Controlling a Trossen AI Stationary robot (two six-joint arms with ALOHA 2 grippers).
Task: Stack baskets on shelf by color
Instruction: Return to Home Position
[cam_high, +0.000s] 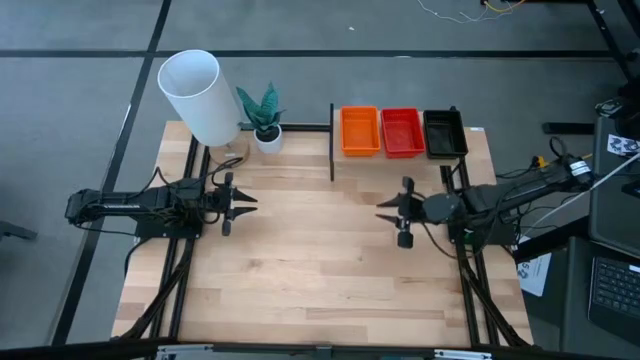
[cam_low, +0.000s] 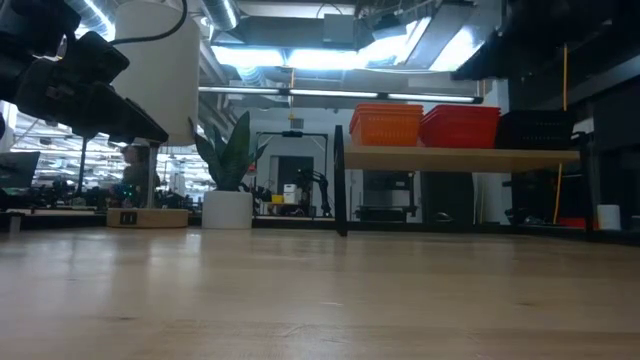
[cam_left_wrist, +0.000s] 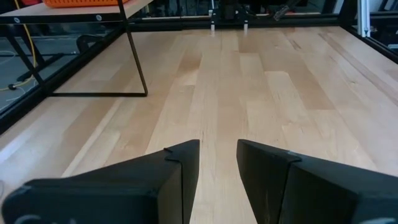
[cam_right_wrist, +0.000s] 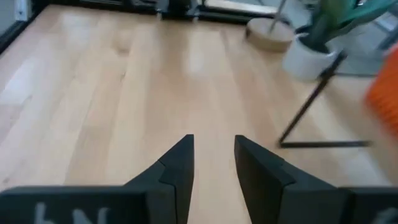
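The shelf (cam_low: 460, 158), a light-wood plank on thin black posts, stands at the table's far right. On it, side by side, rest an orange stack of baskets (cam_high: 360, 131), a red stack (cam_high: 402, 132) and a black stack (cam_high: 445, 133), from left to right. My left gripper (cam_high: 250, 200) hovers open over the table's left half, pointing toward the right, with nothing between its fingers (cam_left_wrist: 186, 162). My right gripper (cam_high: 382, 210) hovers open in front of the shelf, pointing left, its fingers (cam_right_wrist: 180, 158) empty too.
A tall white cylinder (cam_high: 197, 95) and a small potted plant (cam_high: 265, 118) stand at the far left, beside the shelf's left post (cam_high: 332, 140). Bare wooden tabletop (cam_high: 320, 270) stretches between and in front of both arms.
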